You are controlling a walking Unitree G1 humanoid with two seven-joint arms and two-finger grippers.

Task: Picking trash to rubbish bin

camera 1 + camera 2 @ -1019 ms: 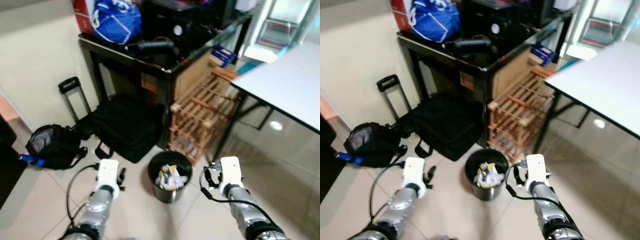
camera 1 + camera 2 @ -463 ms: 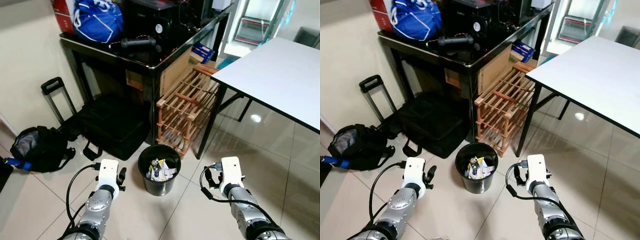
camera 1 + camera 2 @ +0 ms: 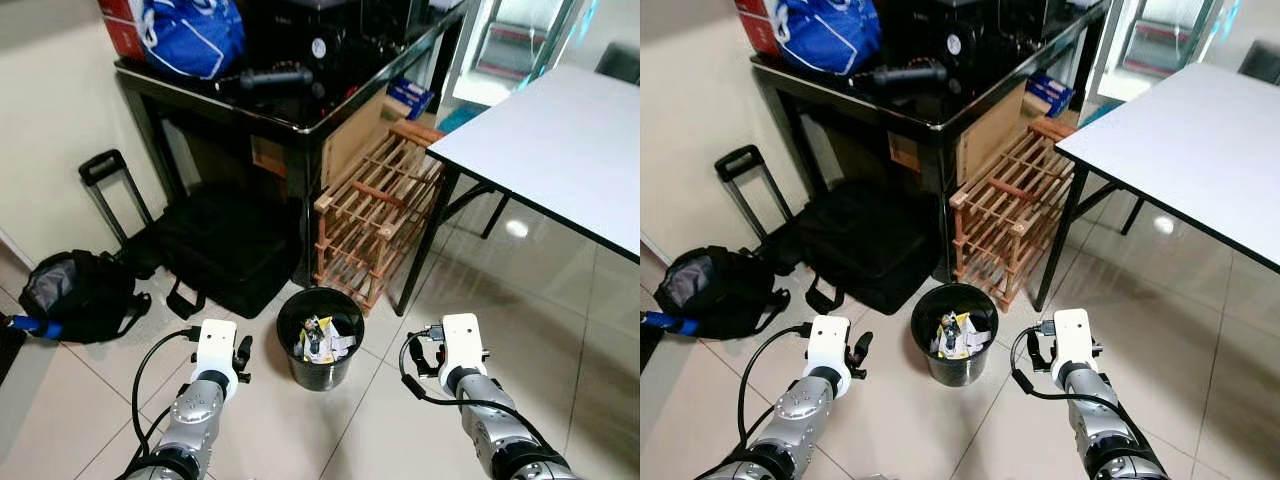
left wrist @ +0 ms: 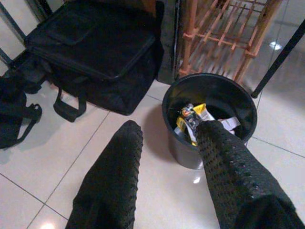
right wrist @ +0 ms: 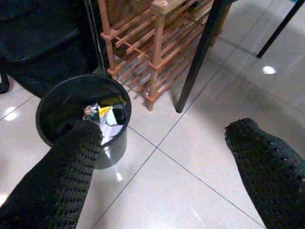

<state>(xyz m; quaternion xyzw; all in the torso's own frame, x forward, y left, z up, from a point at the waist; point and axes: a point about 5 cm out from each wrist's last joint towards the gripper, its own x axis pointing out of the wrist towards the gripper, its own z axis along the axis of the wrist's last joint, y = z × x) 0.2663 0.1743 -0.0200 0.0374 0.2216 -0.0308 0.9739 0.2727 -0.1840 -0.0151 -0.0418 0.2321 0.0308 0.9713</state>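
Observation:
A black round rubbish bin (image 3: 320,335) stands on the tiled floor between my two arms, just in front of me. Crumpled wrappers and paper trash (image 3: 319,341) lie inside it, some yellow and white. My left gripper (image 4: 169,128) is open and holds nothing; the bin (image 4: 209,102) sits just beyond its fingers (image 4: 119,162). My right gripper (image 5: 166,128) is open wide and holds nothing, with the bin (image 5: 83,107) off to one side of it. Both arms are held low, the left wrist (image 3: 216,347) and right wrist (image 3: 461,339) flanking the bin.
Behind the bin stands a wooden slat rack (image 3: 375,220) beside a dark glass-topped table (image 3: 250,100) carrying a blue bag (image 3: 180,35). A black suitcase (image 3: 225,250) and backpack (image 3: 75,295) lie to the left. A white table (image 3: 560,150) spans the right, its black leg (image 3: 425,250) near the bin.
The camera has turned to the right, so the whole scene shifted left and the bin looks about the same size. Both arms keep the same pose on either side of the bin.

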